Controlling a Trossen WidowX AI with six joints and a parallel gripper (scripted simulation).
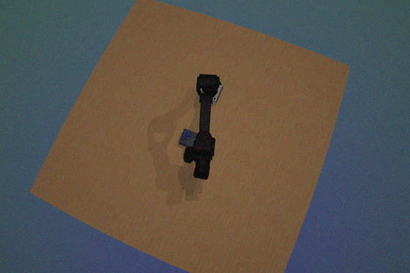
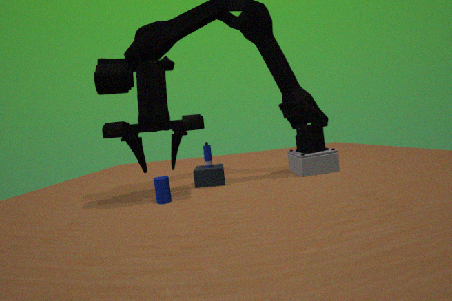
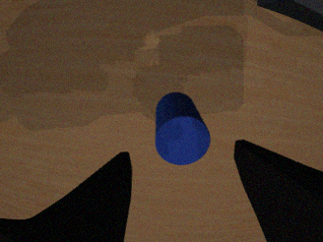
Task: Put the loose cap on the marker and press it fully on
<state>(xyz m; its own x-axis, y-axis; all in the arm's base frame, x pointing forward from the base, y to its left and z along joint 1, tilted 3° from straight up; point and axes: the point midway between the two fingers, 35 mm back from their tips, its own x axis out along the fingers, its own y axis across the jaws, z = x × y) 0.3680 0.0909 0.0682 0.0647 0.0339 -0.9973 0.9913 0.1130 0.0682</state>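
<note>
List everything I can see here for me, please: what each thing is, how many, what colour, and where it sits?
cap: one, blue, standing loose on the table, below the open gripper
marker: one, blue with a pale band and dark tip, upright in the holder block
holder block: one, dark grey, on the table between cap and base
table: one, orange-brown
base: one, light grey box, under the arm
arm: one, black, arched over the table
gripper: one, black, fingers apart, holding nothing, above the cap

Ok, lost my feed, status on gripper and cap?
Gripper open, above cap, not touching. Cap upright on table. Marker uncapped in holder block. Nothing between gripper and cap.
</note>
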